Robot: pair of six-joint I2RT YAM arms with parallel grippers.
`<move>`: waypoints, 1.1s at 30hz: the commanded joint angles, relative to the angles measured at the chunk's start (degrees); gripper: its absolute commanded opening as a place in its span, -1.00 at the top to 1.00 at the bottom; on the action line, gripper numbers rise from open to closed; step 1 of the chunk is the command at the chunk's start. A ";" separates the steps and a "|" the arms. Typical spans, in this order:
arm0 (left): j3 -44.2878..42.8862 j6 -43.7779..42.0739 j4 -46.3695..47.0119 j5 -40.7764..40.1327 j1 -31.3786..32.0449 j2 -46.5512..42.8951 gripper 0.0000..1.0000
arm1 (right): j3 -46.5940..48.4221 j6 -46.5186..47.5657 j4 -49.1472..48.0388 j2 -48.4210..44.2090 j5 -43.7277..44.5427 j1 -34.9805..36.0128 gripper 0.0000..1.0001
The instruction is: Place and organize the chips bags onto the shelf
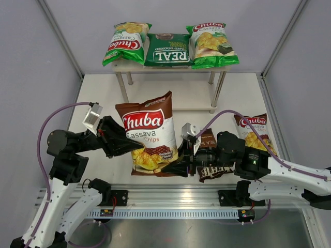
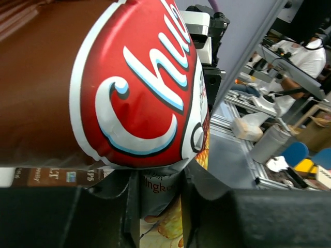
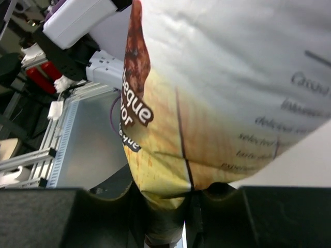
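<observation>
A brown-and-white Chuba bag (image 1: 150,129) is held up off the table in the middle by both grippers. My left gripper (image 1: 135,147) is shut on its left lower edge; in the left wrist view the bag (image 2: 134,88) fills the frame above the gripper (image 2: 159,206). My right gripper (image 1: 176,166) is shut on the bag's bottom right corner; in the right wrist view the gripper (image 3: 164,209) pinches the bag's yellow bottom seam (image 3: 170,170). The shelf (image 1: 170,68) at the back carries two light-green Chuba bags (image 1: 126,41) (image 1: 211,44) and a dark-green REAL bag (image 1: 166,50) between them on its top board.
A dark-brown Kettle bag (image 1: 211,168) lies on the table under my right arm. A second brown-and-white Chuba bag (image 1: 256,133) lies at the right. Grey walls close in both sides. The metal rail (image 1: 170,199) runs along the near edge.
</observation>
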State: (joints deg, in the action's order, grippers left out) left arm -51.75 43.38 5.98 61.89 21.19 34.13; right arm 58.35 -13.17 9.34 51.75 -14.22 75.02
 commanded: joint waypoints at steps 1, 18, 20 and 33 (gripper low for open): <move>-0.99 -3.30 -2.56 -9.31 0.43 -0.03 0.76 | 1.16 2.54 -2.84 -2.87 0.40 0.91 0.42; 5.07 9.18 12.56 -26.02 0.43 -3.81 1.00 | -18.00 -14.15 -34.63 -5.71 12.90 0.91 -0.99; 6.04 11.36 15.02 -26.99 0.43 -3.98 1.00 | -20.37 -16.88 -44.00 -3.59 16.57 1.18 -0.99; 12.11 15.51 11.78 -34.55 0.61 -10.22 1.00 | -24.60 -8.63 -82.38 13.90 41.36 7.07 -0.95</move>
State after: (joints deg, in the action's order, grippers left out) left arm -40.23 56.42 15.11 31.16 21.65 25.67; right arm 33.93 -24.91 -57.23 64.29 16.05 81.84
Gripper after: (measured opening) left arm 0.061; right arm 0.982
